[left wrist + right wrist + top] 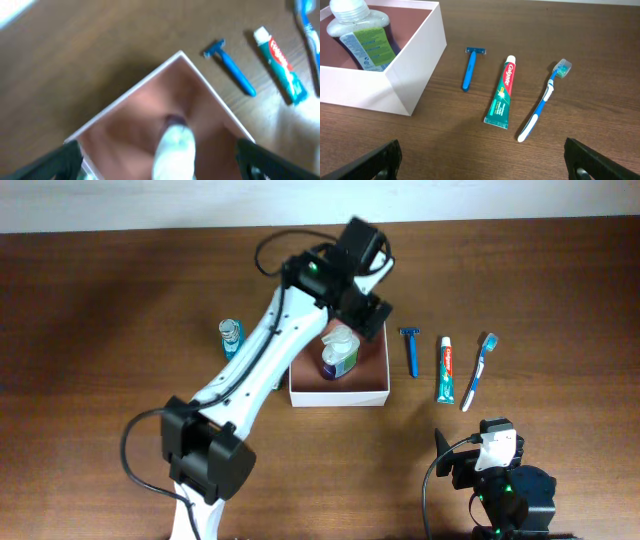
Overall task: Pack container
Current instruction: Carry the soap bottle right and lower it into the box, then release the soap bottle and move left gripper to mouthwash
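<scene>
Overhead: container (pixel 338 399) sits mid-table (pixel 100 300), open top up, with a white-capped bottle (pixel 338 356) in it near the middle. The left arm (pixel 262 355) reaches over the container's left wall and the left gripper (pixel 362 314) hangs above its far edge; finger gap isn't readable from here. A small blue-green bottle (pixel 231 337) stands left of the container, clear of it. Right of the container, in a row going outward: razor (pixel 411 352), toothpaste tube (pixel 445 370), toothbrush (pixel 478 372), none touching each other. The right gripper (pixel 495 448) is near-side and right of the container, well apart from it. Left wrist view (blurred): it looks down into a container corner, with the fingers spread wide, one at each lower corner of the frame and the bottle's white cap between them, no contact visible. Right wrist view: the fingers are wide apart with nothing between them, over bare table. The container is at the upper left with the bottle against its near wall. Razor, toothpaste tube and toothbrush lie beside it in the same order, roughly parallel.
</scene>
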Controlling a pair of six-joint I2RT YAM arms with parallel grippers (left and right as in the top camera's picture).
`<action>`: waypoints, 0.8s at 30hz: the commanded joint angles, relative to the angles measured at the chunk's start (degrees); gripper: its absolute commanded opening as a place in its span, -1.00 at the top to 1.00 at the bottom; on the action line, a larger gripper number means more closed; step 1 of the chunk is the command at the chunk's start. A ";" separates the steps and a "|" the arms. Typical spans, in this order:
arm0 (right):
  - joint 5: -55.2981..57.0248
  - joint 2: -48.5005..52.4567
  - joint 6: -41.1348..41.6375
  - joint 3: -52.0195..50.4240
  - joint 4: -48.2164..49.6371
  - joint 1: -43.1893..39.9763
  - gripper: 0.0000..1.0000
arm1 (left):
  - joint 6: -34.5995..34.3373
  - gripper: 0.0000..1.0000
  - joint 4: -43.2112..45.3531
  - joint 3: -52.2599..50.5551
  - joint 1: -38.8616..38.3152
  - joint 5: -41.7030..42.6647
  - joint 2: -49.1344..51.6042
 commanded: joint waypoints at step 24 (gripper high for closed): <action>-0.48 -0.44 0.48 -0.37 -0.02 -0.44 -0.98 | -7.98 -0.59 -23.82 0.85 27.43 6.49 -0.42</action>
